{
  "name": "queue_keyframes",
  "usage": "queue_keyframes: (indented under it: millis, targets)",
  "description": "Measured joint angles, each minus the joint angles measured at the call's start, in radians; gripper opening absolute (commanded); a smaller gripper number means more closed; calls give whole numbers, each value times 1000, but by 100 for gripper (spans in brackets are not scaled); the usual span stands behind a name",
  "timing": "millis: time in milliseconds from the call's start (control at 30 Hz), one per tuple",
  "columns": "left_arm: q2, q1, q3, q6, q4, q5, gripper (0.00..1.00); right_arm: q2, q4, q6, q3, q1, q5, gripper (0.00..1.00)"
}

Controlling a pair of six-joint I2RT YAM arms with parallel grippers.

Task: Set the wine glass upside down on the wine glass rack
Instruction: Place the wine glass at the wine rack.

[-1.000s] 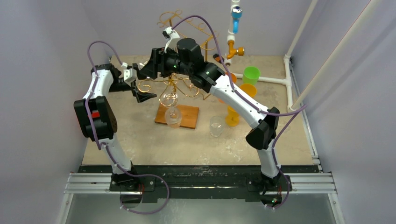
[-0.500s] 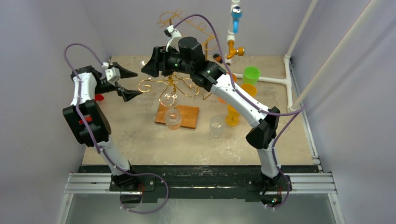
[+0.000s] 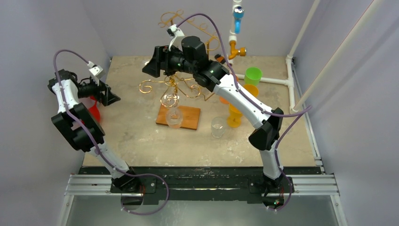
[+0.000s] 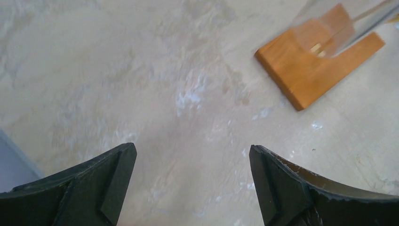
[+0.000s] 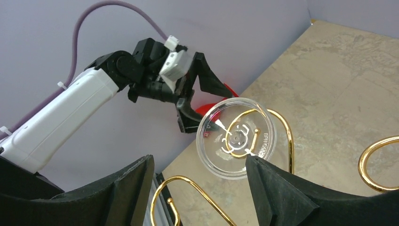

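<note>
The wine glass (image 5: 236, 138) hangs upside down on the wine glass rack (image 3: 171, 87). In the right wrist view its round foot lies flat on top of one golden wire arm, and the stem passes down through the loop. This is why the glass does not fall: the foot is wider than the gap in the wire. In the top view the glass is mostly hidden by the right pincer. The right pincer (image 5: 200, 165) is open, with one jaw on each side of the foot. The right finger is very near the rim of the foot, perhaps touching it, and the left one is well apart, so nothing is gripped. I judge that the placing is practically done and that this arm needs only to go away, upward or backward, without pushing the foot off the wire. The left pincer (image 4: 190, 150) is wide open and empty above the bare desk (image 3: 141, 136), near the left wall and beside a red object (image 3: 95, 110), well apart from the rack. This leaves free room around the glass.
</note>
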Motion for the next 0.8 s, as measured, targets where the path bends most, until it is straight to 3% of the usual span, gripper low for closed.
queue_keyframes:
  millis: [167, 333, 467, 600, 800]
  targets:
    - [-82, -40, -99, -410, 303, -341, 100, -25, -10, -9, -20, 0, 0, 99]
    - [-169, -159, -111, -588, 455, -739, 100, -50, -39, -14, -36, 0, 0, 99]
    - [-275, -179, -220, -656, 581, -950, 100, -63, -55, -18, -39, 0, 0, 99]
    - [-362, -114, -325, -718, 611, -1043, 100, -92, -62, -26, -71, -1, 0, 99]
    - [-311, -48, -325, -760, 620, -1136, 96, -147, -57, -32, -126, -6, -12, 99]
